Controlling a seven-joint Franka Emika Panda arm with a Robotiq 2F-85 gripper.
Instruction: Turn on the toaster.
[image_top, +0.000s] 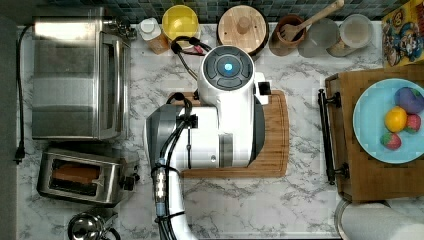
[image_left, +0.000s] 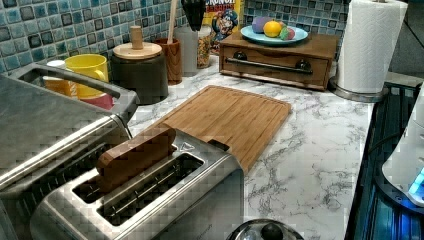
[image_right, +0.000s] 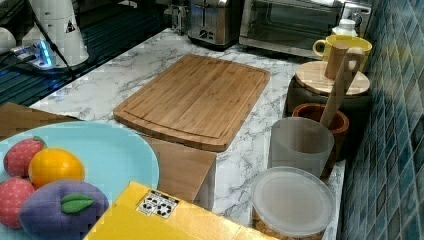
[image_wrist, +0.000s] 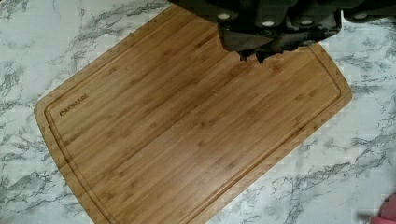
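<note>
While the black gripper (image_wrist: 256, 57) hangs with fingertips together over the bamboo cutting board (image_wrist: 187, 121), the small shiny steel two-slot toaster (image_top: 82, 176) sits near the top view's lower left, beside the big toaster oven (image_top: 75, 72), a brown slice (image_left: 135, 155) standing in one slot.

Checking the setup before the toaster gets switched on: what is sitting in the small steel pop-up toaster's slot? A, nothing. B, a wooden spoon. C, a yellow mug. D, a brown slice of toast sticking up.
D: a brown slice of toast stands up out of one slot of the small shiny steel pop-up toaster.
</note>
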